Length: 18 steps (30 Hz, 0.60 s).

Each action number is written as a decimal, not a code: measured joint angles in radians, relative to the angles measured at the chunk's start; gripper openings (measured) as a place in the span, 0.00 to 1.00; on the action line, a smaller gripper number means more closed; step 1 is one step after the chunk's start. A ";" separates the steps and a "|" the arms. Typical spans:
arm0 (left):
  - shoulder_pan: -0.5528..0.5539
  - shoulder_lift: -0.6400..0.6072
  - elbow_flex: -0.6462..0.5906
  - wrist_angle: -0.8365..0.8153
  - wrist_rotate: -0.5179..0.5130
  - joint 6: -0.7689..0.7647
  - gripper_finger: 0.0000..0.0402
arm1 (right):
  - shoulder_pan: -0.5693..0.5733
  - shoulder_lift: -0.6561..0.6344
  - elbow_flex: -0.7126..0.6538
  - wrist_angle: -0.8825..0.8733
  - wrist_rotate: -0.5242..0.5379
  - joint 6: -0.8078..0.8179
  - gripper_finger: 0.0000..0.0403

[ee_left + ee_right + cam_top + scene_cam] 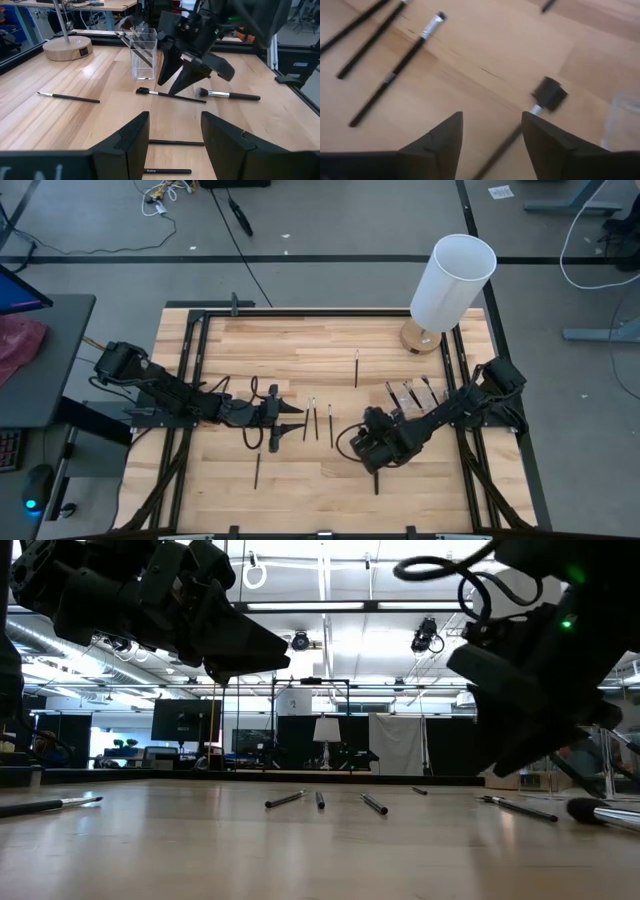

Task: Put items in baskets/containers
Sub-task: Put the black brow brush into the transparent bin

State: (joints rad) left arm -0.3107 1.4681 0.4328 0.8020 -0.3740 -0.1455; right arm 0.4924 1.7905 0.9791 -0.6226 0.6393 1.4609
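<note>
Several thin dark brushes lie flat on the wooden table: three side by side at mid-table, one farther back, one near the front left. The clear holder stands at the right with a few brushes leaning in it. My right gripper is open and points down over a brush with a dark head and silver ferrule, whose handle runs under the gap between the fingers; it hovers clear of the table. My left gripper is open and empty, left of the three brushes.
A tall white cylinder on a round wooden base stands at the far right corner. A fluffy-headed brush and a flat-headed brush lie beneath my right gripper. A black frame runs around the table. Bare wood shows at the far left.
</note>
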 joint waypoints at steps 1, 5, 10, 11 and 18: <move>0.000 0.000 0.000 -0.001 0.000 0.000 0.45 | -0.001 0.000 0.000 -0.018 -0.006 0.016 0.49; 0.000 0.000 0.000 -0.002 0.000 0.000 0.45 | -0.004 0.005 0.000 -0.075 -0.013 0.068 0.46; 0.000 0.000 0.000 -0.002 0.000 0.000 0.45 | -0.019 0.036 -0.006 -0.067 -0.032 0.076 0.42; 0.000 0.000 0.000 -0.004 0.000 0.000 0.45 | -0.024 0.050 -0.006 -0.051 -0.039 0.076 0.42; 0.000 0.000 0.000 -0.013 -0.001 0.000 0.45 | -0.038 0.105 -0.005 0.011 -0.041 0.044 0.38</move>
State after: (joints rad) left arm -0.3107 1.4681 0.4328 0.7891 -0.3748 -0.1455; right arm 0.4545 1.8959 0.9743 -0.6114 0.5982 1.5049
